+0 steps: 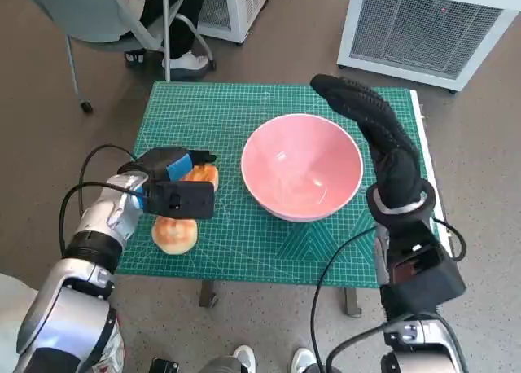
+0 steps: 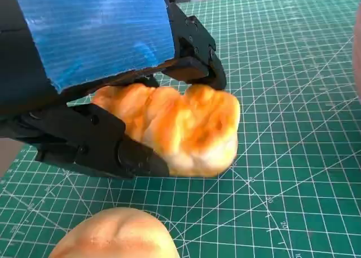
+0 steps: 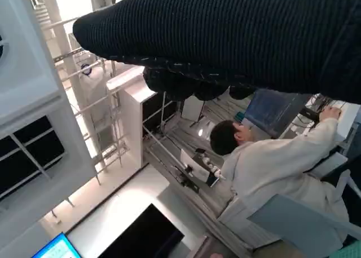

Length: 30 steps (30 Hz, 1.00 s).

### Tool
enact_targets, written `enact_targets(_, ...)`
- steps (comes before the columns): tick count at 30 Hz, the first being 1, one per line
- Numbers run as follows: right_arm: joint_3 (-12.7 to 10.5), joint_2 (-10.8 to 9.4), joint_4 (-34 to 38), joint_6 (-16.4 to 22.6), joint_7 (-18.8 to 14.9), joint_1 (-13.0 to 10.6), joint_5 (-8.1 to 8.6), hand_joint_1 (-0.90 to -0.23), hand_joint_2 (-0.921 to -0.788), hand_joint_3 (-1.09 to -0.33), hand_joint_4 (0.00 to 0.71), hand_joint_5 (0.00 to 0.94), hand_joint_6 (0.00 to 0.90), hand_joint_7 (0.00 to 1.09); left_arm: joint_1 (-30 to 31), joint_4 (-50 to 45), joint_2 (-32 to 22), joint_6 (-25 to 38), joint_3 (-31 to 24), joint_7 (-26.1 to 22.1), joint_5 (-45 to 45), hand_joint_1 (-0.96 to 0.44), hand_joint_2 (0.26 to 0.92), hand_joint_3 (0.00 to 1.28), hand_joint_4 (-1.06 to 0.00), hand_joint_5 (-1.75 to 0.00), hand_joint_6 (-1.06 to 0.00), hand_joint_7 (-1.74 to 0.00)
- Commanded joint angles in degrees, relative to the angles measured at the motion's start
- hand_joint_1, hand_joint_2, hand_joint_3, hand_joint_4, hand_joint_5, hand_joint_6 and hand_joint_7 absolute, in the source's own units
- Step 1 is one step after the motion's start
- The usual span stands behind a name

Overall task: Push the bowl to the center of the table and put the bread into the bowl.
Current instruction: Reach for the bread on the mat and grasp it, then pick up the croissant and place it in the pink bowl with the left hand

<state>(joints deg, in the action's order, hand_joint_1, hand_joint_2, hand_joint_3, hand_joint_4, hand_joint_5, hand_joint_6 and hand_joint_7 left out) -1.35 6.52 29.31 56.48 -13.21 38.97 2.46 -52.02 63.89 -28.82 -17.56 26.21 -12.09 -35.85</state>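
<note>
The pink bowl (image 1: 277,157) stands empty near the middle of the green mat (image 1: 244,112), slightly right of centre. To its left, my left hand (image 1: 172,168) grips a golden-brown piece of bread (image 1: 207,176). In the left wrist view one of its black jaws lies along one side of the bread (image 2: 186,125), with the other jaw along the other side. The bread's underside touches the mat. A second, rounder roll (image 1: 175,234) (image 2: 113,235) lies close beside that hand, toward the table's front. My gloved right hand (image 1: 370,116) (image 3: 225,38) points upward near the bowl's right rim and holds nothing.
A white grilled appliance (image 1: 423,27) stands on the floor beyond the table's far right corner. A chair (image 1: 98,15) and a person's shoe (image 1: 187,61) are at the far left. In the right wrist view, a person (image 3: 271,168) in white sits nearby.
</note>
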Motion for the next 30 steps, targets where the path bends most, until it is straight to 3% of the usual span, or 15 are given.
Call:
enact_targets(1, 0.0, -0.1, 0.1, -0.6, 0.2, -1.7, 0.41, -0.579, -0.921, -0.859, 0.321, 0.063, -0.001, 0.81, -1.7, -1.6, -1.8, -1.9, -1.2, -1.1, 1.2, 0.00, 0.920, 0.13, -0.63, -1.24, -0.56, -1.21)
enact_targets(10, -0.1, 0.1, 0.4, -0.7, -0.2, -1.7, 1.31, -0.583, -0.921, -0.855, 0.319, 0.068, -0.001, 0.80, -2.1, -16.3, -5.1, -1.1, -7.6, -4.0, 5.9, 0.00, 0.920, 0.12, -0.64, -1.18, -0.56, -1.27)
enact_targets(11, -0.1, 0.1, 0.4, -0.7, -0.3, -1.7, 1.50, -0.583, -0.921, -0.855, 0.318, 0.069, -0.001, 0.80, -1.9, -18.4, -5.2, -0.8, -8.3, -4.1, 6.3, 0.00, 0.921, 0.16, -0.60, -1.22, -0.51, -1.32)
enact_targets(18, -0.1, 0.3, 0.5, -0.7, -0.6, -1.7, 2.35, -0.582, -0.921, -0.852, 0.316, 0.073, -0.001, 0.80, -2.4, -31.6, -4.1, 1.3, -13.0, -3.3, 9.1, 0.00, 0.921, 0.11, -0.66, -1.15, -0.56, -1.29)
enact_targets(25, -0.3, 0.5, 0.7, -0.2, -0.4, -1.7, 1.99, -0.588, -0.921, -0.849, 0.315, 0.078, -0.001, 0.80, -3.2, -40.1, -0.8, 3.3, -13.3, -2.1, 8.7, 0.00, 0.920, 0.10, -0.68, -1.13, -0.57, -1.27)
enact_targets(30, -0.5, 0.7, 0.9, 0.0, -0.5, -1.7, 2.13, -0.591, -0.921, -0.846, 0.314, 0.081, -0.001, 0.80, -4.6, -39.2, 1.8, 0.4, -11.5, -0.5, 7.6, 0.00, 0.920, 0.08, -0.69, -1.11, -0.59, -1.25)
